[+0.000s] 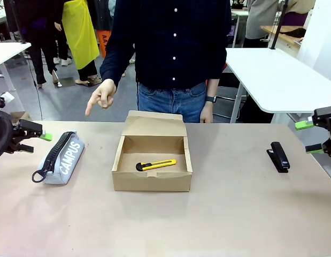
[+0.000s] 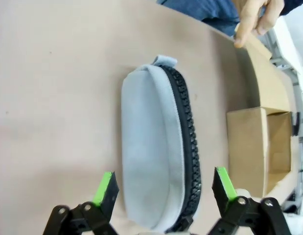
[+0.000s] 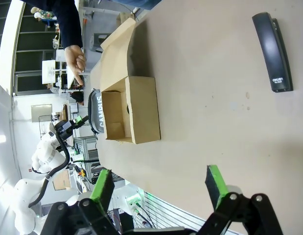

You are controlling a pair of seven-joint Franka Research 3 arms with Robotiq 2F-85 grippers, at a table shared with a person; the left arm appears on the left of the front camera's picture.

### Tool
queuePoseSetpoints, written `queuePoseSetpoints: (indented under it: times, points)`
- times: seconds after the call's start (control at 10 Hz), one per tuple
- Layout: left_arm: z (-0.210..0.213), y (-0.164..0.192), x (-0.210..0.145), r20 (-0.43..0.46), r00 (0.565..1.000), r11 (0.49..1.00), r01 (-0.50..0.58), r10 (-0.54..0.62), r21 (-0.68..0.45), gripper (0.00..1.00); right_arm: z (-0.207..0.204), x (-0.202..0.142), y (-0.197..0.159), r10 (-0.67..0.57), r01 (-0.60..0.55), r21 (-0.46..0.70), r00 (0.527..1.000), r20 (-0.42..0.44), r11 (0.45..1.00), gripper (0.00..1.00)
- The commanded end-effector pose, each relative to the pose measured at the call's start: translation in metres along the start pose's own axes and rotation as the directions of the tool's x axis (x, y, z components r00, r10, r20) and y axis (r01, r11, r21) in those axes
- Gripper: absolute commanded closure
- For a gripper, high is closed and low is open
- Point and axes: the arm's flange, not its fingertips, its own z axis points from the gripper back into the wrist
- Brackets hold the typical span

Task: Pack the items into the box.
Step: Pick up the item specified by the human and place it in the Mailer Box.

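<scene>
While the knife (image 1: 155,165) lies in the box (image 1: 152,182), the left gripper (image 2: 164,172) hangs open over the pouch (image 1: 62,156) on the table beside it, seemingly not touching; the right gripper (image 3: 158,170) waits open.

The box (image 1: 152,181) is set at the middle of the desk (image 1: 218,219), with the utility knife (image 1: 156,165) laid inside it and a person stood behind it at the far edge. The pouch (image 1: 66,156) is placed well to the box's left, the stapler (image 1: 278,156) well to its right. The left hand (image 1: 38,142) is held just left of the pouch, the right hand (image 1: 309,136) just right of the stapler.
</scene>
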Motion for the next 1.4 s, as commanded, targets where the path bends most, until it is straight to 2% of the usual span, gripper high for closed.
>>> queuePoseSetpoints:
  times: [0.0,0.2,0.4,0.5,0.6,0.7,0.8,1.0,1.1,1.2,1.3]
  points:
    - [0.030,-0.019,0.025,-0.140,0.989,0.991,0.056,-0.039,0.119,0.00,0.004,0.000,-0.002,0.022,-0.022,-0.004,1.000,-0.010,1.000,0.00]
    - [0.038,-0.055,0.048,-0.269,0.962,0.969,0.111,-0.049,0.219,0.00,0.004,0.000,-0.002,0.022,-0.022,-0.004,1.000,-0.010,1.000,0.00]
    - [0.031,-0.096,0.065,-0.294,0.955,0.921,0.074,0.046,0.384,0.00,0.004,0.000,-0.002,0.022,-0.022,-0.004,1.000,-0.010,1.000,0.00]
    - [0.021,-0.120,0.072,-0.325,0.932,0.882,0.015,0.158,0.470,0.00,0.004,0.000,-0.002,0.022,-0.022,-0.004,1.000,-0.010,1.000,0.00]
    - [0.004,-0.140,0.073,-0.242,0.941,0.828,-0.065,0.237,0.557,0.00,0.004,0.000,-0.002,0.022,-0.022,-0.004,1.000,-0.010,1.000,0.00]
    - [-0.010,-0.160,0.071,-0.180,0.960,0.824,-0.078,0.213,0.561,0.00,0.004,0.000,-0.002,0.022,-0.022,-0.004,1.000,-0.010,1.000,0.00]
    - [-0.017,-0.174,0.069,-0.210,0.966,0.834,-0.009,0.149,0.551,0.00,0.004,0.000,-0.002,0.022,-0.022,-0.004,1.000,-0.010,1.000,0.00]
    - [-0.025,-0.177,0.074,-0.183,0.981,0.819,0.055,0.061,0.571,0.00,0.004,0.000,-0.002,0.022,-0.022,-0.004,1.000,-0.010,1.000,0.00]
    - [-0.022,-0.170,0.078,-0.131,0.987,0.839,-0.011,0.097,0.544,0.00,0.004,0.000,-0.002,0.022,-0.022,-0.004,1.000,-0.010,1.000,0.00]
    - [-0.027,-0.191,0.065,-0.207,0.973,0.836,0.028,0.103,0.548,0.00,0.004,0.000,-0.002,0.022,-0.022,-0.004,1.000,-0.010,1.000,0.00]
    - [-0.027,-0.191,0.065,-0.207,0.973,0.836,0.028,0.103,0.548,0.00,0.004,0.000,-0.002,0.022,-0.022,-0.004,1.000,-0.010,1.000,0.00]
